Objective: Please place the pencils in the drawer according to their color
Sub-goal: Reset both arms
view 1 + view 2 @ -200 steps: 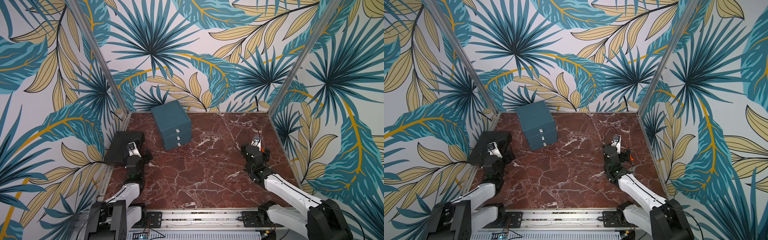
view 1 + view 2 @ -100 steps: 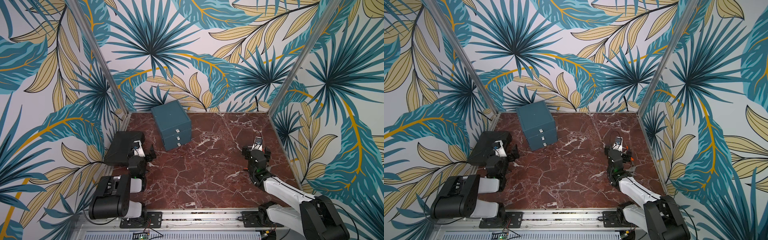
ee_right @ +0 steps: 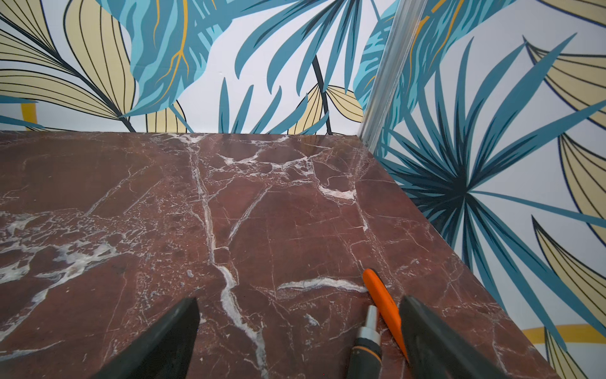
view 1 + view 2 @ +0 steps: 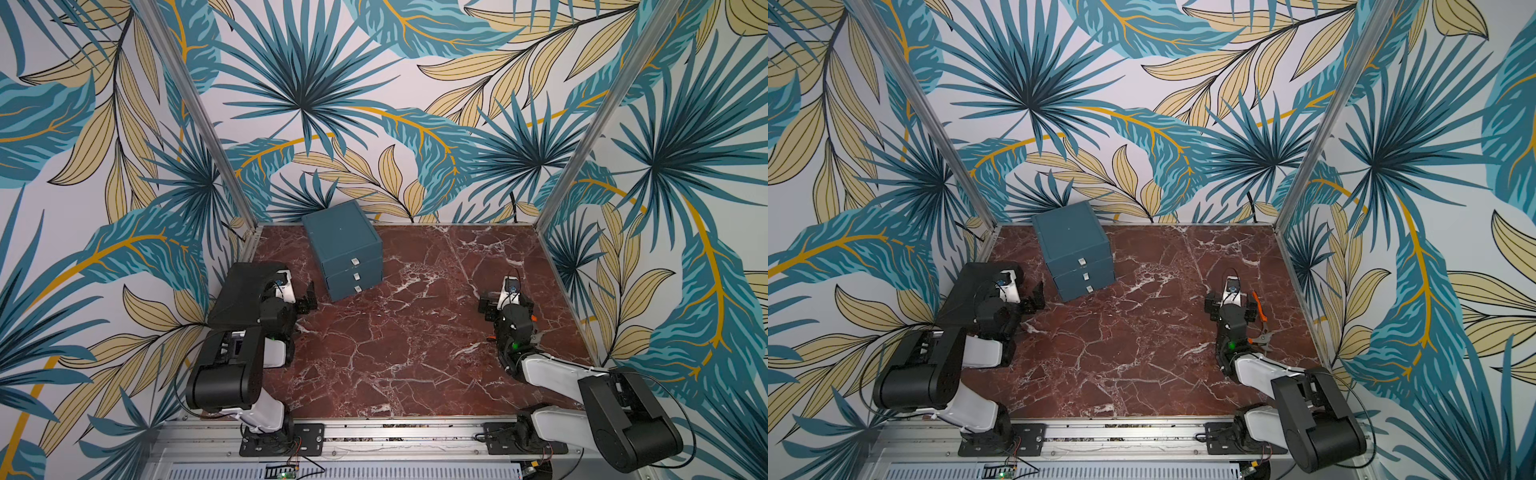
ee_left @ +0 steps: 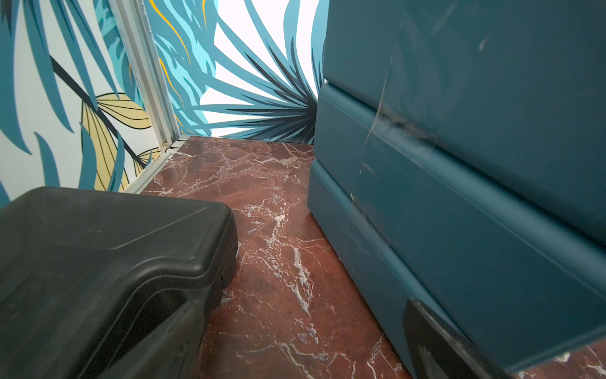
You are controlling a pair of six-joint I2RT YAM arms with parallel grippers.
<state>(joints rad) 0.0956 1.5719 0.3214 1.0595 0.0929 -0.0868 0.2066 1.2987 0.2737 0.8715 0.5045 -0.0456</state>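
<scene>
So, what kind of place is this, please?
Probably a robot test booth, not a real room: leaf-print wall panels held by metal posts, a marble-look tabletop, and a left arm and right arm mounted on a front rail.

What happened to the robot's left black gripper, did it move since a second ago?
Yes. The left gripper moved toward the teal-blue three-drawer cabinet, which stayed put, and is now close beside it.

No readable text, label, brand, number or sign on anything in view.
</scene>
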